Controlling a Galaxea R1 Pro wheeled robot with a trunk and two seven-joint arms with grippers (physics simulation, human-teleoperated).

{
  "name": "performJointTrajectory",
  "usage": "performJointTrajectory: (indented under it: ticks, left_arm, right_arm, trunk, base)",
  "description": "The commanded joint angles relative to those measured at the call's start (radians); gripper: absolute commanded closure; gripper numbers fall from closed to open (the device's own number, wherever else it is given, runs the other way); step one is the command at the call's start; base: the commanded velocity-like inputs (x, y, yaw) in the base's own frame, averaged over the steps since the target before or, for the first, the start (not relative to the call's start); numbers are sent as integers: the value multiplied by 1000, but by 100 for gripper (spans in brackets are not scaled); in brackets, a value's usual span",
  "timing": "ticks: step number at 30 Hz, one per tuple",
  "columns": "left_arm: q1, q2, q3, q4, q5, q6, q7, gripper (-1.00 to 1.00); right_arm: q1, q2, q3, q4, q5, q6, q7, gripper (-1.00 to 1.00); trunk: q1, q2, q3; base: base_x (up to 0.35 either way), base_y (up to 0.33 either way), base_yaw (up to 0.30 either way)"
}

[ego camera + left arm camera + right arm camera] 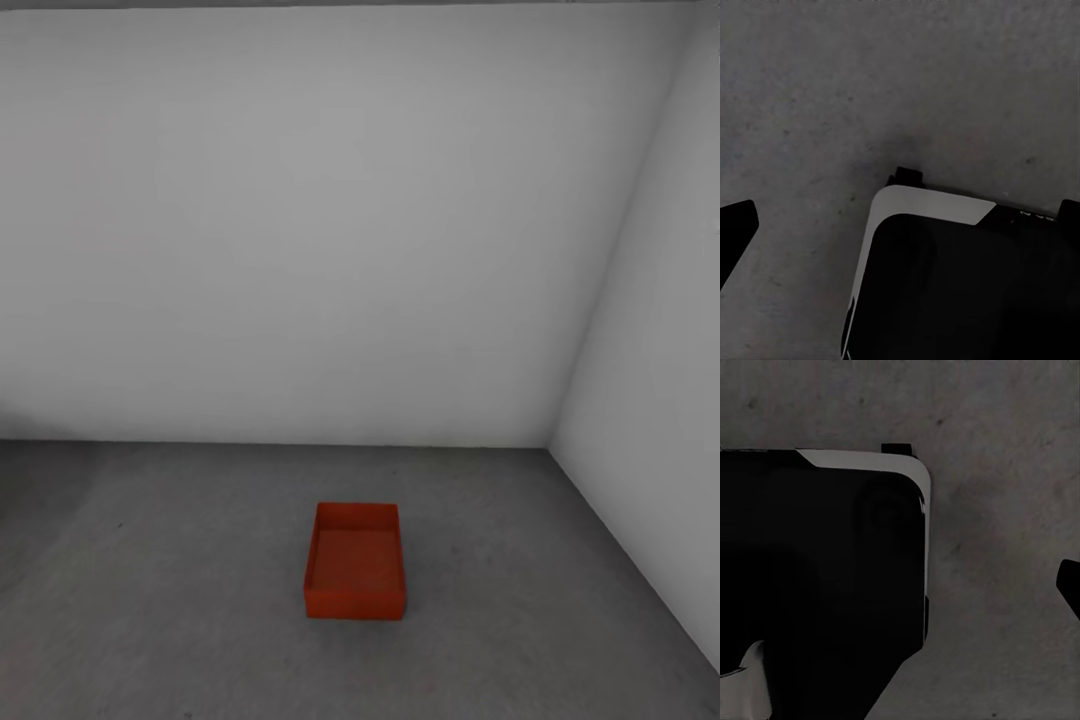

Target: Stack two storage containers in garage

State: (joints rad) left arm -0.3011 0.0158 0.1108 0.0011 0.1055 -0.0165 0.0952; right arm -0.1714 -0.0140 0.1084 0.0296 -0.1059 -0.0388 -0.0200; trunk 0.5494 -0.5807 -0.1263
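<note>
Orange-red, one container (355, 565) is set open on the grey garage floor (180, 600) near the corner of the walls (300, 220); nothing is stacked on it. The second is yet to be brought. Each claw is empty.
</note>
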Motion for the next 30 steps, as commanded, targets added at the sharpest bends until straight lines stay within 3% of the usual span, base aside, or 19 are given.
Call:
performJointTrajectory:
  ticks: [1,30]
  left_arm:
    - [-1,0,4,0,8,-1,0,-100]
    - [7,-2,4,0,8,-11,1,-100]
  right_arm:
    - [-2,0,9,3,-11,-4,-1,-100]
    - [-1,0,5,4,-15,-21,35,-100]
  trunk:
    - [0,-1,0]
    - [0,-1,47]
  base:
    - [0,0,0]
    - [0,0,0]
